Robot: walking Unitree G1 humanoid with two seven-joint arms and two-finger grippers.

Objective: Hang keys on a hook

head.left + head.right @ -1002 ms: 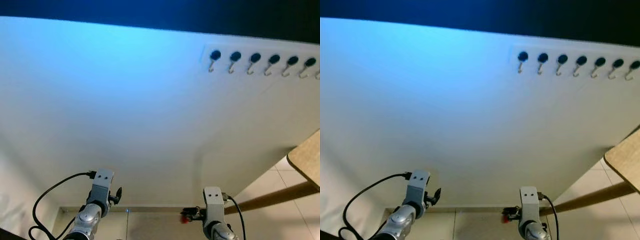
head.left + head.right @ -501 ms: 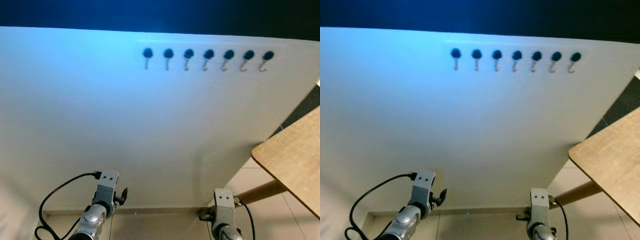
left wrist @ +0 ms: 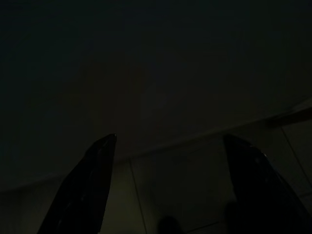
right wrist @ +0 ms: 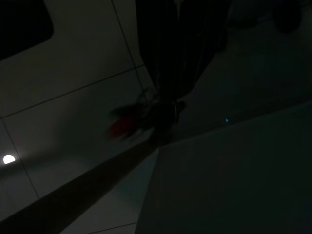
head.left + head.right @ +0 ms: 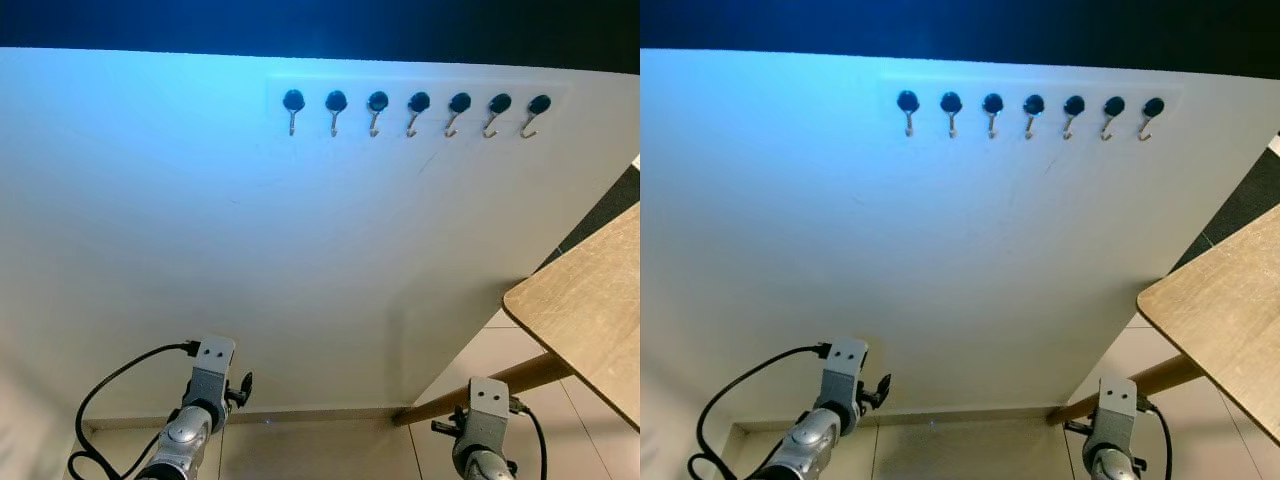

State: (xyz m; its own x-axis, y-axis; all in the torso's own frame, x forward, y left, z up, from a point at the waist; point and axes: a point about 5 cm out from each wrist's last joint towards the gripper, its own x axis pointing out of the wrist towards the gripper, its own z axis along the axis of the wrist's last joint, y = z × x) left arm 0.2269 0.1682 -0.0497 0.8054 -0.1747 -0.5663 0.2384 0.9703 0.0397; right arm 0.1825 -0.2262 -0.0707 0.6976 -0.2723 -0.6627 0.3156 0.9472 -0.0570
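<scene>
Keys (image 4: pixel 146 119): dark bunch with a red tag, blurred, seen in the right wrist view at the tips of the right hand's fingers, over tiled floor beside a table leg.
Right hand (image 4: pixel 165 105): fingers (image 4: pixel 170 53) closed together on the keys; the hand hangs low, near the foot of the wall, its wrist (image 5: pixel 484 420) at the bottom of the head views.
Left hand (image 3: pixel 170 146): fingers spread wide, holding nothing, pointing at the base of the wall; picture very dark. Its wrist (image 5: pixel 208 385) sits low on the left, with a black cable (image 5: pixel 115 385) looping off it.
Hooks (image 5: pixel 415 112): seven in one level row, high on the wall, each a black round cap with a small metal hook under it; all bare. The row is well above both hands.
Rail (image 5: pixel 300 85): pale strip that carries the hooks, same colour as the wall.
Wall (image 5: pixel 250 250): white, plain, bluish toward the top left, dark band along its upper edge.
Table (image 5: pixel 590 310): light wood top entering from the right, with a slanted wooden leg (image 5: pixel 500 385) running down to the wall's foot, just beside the right wrist.
Floor (image 5: pixel 330 450): pale tiles, with a skirting strip along the wall.
</scene>
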